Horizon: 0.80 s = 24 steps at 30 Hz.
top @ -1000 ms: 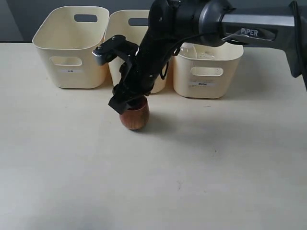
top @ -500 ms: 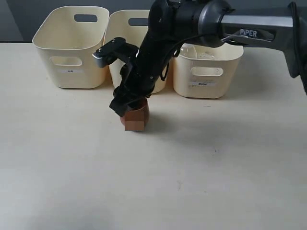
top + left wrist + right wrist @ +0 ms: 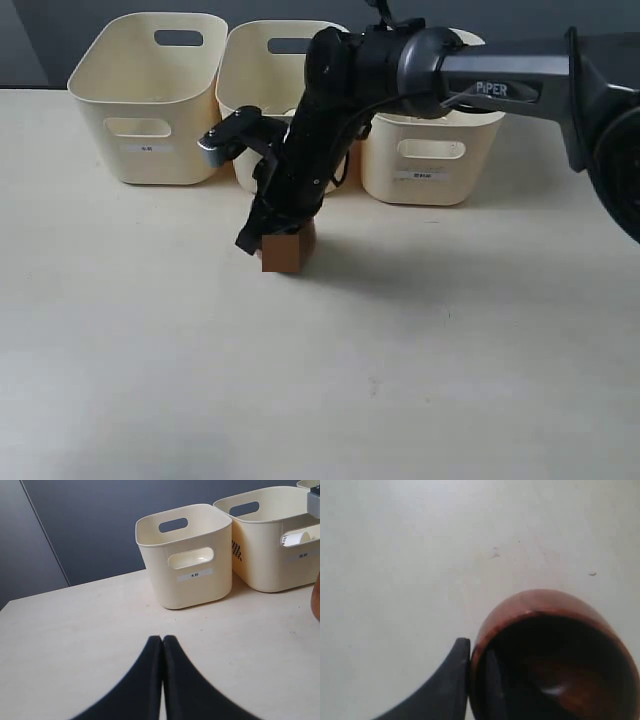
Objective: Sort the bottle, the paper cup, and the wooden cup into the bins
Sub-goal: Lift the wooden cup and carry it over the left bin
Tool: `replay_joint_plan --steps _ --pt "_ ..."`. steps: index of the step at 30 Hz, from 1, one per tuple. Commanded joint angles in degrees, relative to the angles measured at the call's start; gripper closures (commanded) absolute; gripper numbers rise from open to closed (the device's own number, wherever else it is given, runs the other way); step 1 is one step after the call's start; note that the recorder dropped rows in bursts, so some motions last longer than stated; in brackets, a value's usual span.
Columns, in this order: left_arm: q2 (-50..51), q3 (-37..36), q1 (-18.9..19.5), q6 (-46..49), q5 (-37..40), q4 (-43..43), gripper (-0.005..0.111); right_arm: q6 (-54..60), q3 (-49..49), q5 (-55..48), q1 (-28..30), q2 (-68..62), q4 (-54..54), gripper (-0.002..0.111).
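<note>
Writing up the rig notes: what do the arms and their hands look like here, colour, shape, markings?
The right arm is matte dark grey and black, a tubular link with rounded joint housings, white "PIPER" lettering and thin black cables. A silver-grey block sits near the wrist. The right hand and left hand have smooth black curved tapering fingers.

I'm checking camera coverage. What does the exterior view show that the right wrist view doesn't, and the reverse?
Only the exterior view shows the three bins in a row and the right arm reaching down from the right. Only the right wrist view shows the wooden cup's dark hollow inside, with one finger inside its rim and one outside. Both show the wooden cup on the pale table, with the right gripper at its rim.
</note>
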State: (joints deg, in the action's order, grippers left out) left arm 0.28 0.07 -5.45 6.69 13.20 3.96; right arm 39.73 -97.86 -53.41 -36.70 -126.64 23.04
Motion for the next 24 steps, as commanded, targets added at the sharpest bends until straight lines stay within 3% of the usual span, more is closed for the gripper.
replay_joint_plan --steps 1,16,24 --pt "-0.3 -0.1 -0.4 -0.1 -0.3 0.0 0.107 2.8 -0.2 2.3 -0.3 0.5 1.1 0.109" --pt "-0.3 -0.1 -0.4 -0.1 -0.3 0.0 0.107 5.9 -0.8 23.3 -10.7 10.3 1.0 0.109" --pt "-0.3 -0.1 -0.4 -0.1 -0.3 0.0 0.107 3.7 -12.5 25.5 -11.3 10.3 1.2 0.109"
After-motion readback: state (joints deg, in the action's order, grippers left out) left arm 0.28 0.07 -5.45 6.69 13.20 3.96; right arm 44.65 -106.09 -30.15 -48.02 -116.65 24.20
